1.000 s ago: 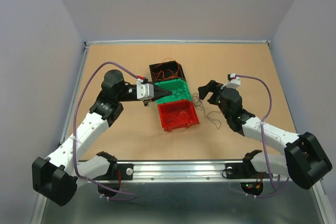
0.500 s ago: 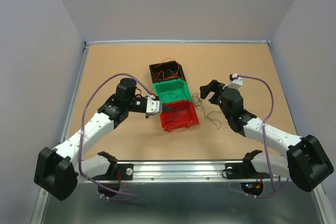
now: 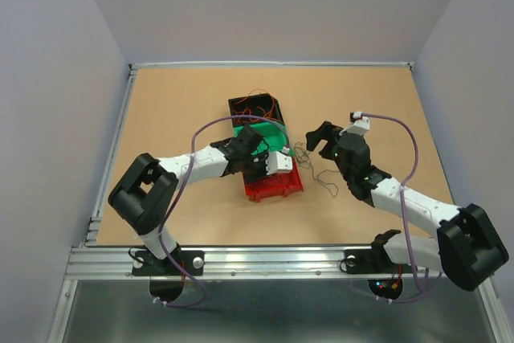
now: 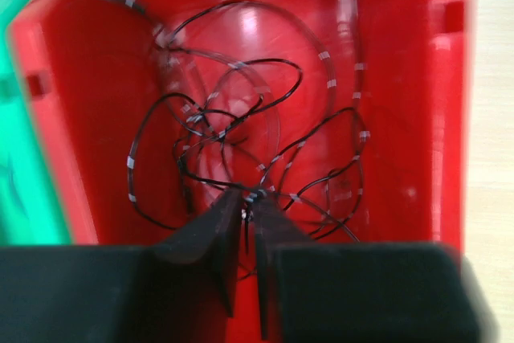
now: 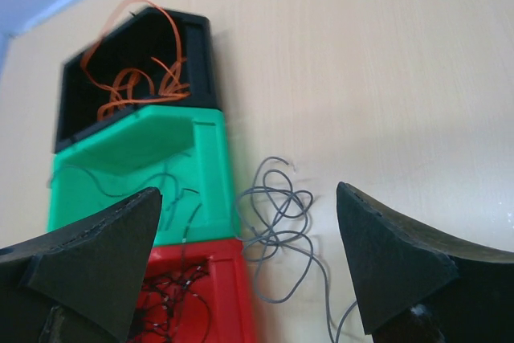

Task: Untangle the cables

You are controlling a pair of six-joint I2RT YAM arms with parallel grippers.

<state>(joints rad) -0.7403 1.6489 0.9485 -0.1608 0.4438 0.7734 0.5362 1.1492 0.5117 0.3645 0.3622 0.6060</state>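
The cables are sorted by colour. Thin black cables (image 4: 241, 118) lie looped in the red bin (image 4: 96, 118). My left gripper (image 4: 249, 198) is down inside that bin, its jaws almost together with one black cable pinched at the tips. From above, the left gripper (image 3: 277, 168) reaches over the red bin (image 3: 273, 190). A clump of grey cables (image 5: 281, 206) lies on the table right of the bins. My right gripper (image 5: 247, 192) hovers wide open above it, holding nothing. Orange cables (image 5: 132, 86) fill the black bin (image 5: 128, 54).
Black bin (image 3: 255, 106), green bin (image 3: 269, 132) and red bin stand touching in a row at the table's middle. A few thin cables lie in the green bin (image 5: 128, 150). One more loose grey cable (image 3: 328, 186) trails on the table near the right arm.
My left arm has come almost straight down into the red bin, carrying a black cable. The right arm has hardly moved.
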